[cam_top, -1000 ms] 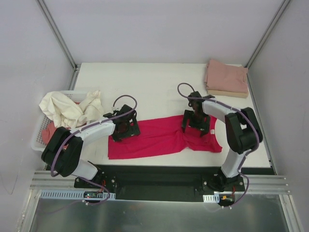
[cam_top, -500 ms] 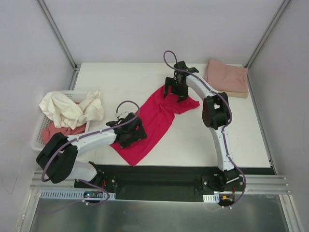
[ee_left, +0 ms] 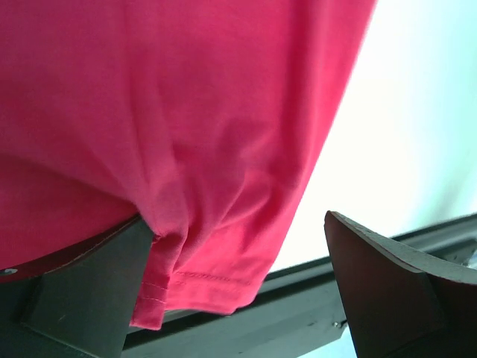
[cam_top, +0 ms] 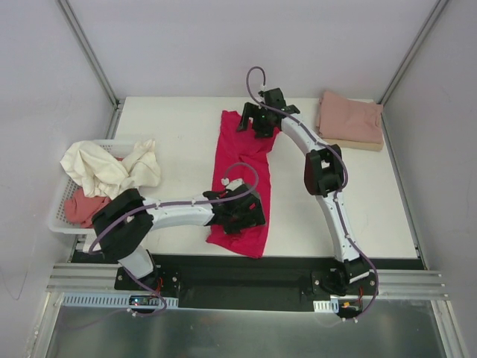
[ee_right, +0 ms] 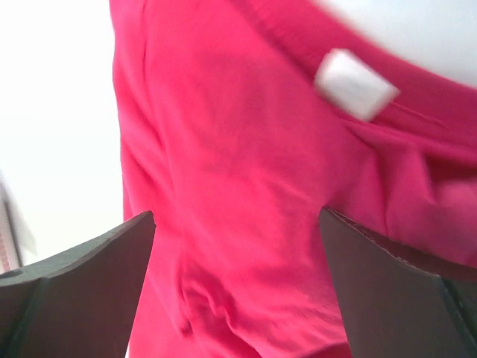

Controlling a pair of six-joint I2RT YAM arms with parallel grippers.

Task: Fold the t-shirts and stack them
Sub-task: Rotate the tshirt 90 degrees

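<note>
Two arms are both working over the one crimson t-shirt (cam_top: 242, 160) right now. It's lying on the white table (cam_top: 168, 134) as a long narrow strip, running from the near edge straight out toward the far side and rumpling a bit along the way.

The left gripper (cam_top: 240, 212) is sitting over the near end of it, with its arm reaching in from the left. The right gripper (cam_top: 258, 119) is stretching way out over the far end, up by the collar. Both claws are standing with their jaws wide apart, and I'm not seeing either one pinching anything.

In the left wrist view the hemmed corner of the red fabric is draping against one of the fingers (ee_left: 82, 298), while the other finger is hanging off to the side over bare table. In the right wrist view the fabric is filling the whole gap between the two fingers. A little white neck label (ee_right: 354, 83) is showing near the collar seam, kinda blurry.

Rest of the laundry: a dusty pink t-shirt (cam_top: 350, 115) is sitting folded in the far right corner on top of a tan board (cam_top: 349, 143), not far from the right gripper. The white lattice basket (cam_top: 54, 212) is sitting at the left edge of the table, with cream t-shirts (cam_top: 108, 168) heaping out of it and a salmon-pink t-shirt (cam_top: 78, 207) peeking out under them.
</note>
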